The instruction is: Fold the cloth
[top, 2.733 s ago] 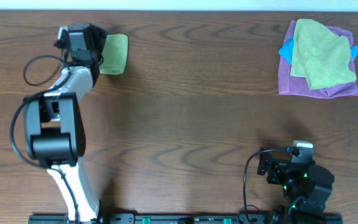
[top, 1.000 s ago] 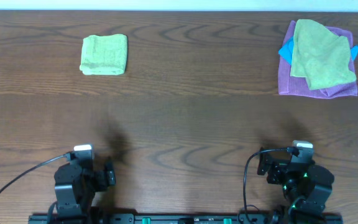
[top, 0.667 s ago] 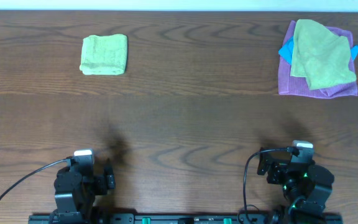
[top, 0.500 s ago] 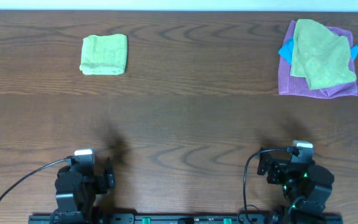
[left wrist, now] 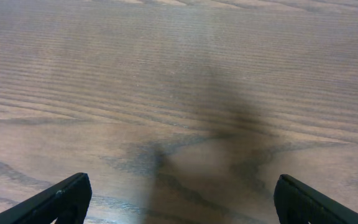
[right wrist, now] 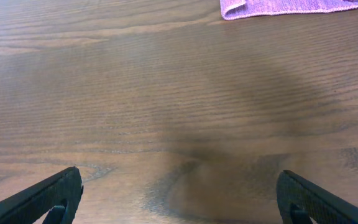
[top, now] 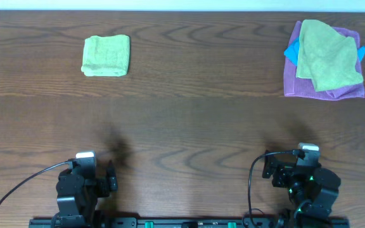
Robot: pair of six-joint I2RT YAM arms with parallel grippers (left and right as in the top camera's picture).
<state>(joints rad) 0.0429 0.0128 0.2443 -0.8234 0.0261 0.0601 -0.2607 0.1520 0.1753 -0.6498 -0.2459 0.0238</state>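
Note:
A folded light green cloth (top: 106, 56) lies flat at the far left of the table. My left gripper (top: 84, 180) rests at the near edge, far from the cloth; in the left wrist view it (left wrist: 182, 199) is open and empty over bare wood. My right gripper (top: 293, 174) rests at the near right; in the right wrist view it (right wrist: 179, 199) is open and empty. A pile at the far right holds a green cloth (top: 327, 54) on a purple cloth (top: 296, 82) with a blue one (top: 291, 52) between them.
The purple cloth's near edge (right wrist: 291, 7) shows at the top of the right wrist view. The dark wooden table (top: 195, 120) spans the whole view. Cables run from both arm bases at the near edge.
The left arm has pulled back from the folded green cloth at the far left to the near edge, leaving the cloth on the table. Over the last half second nothing has moved.

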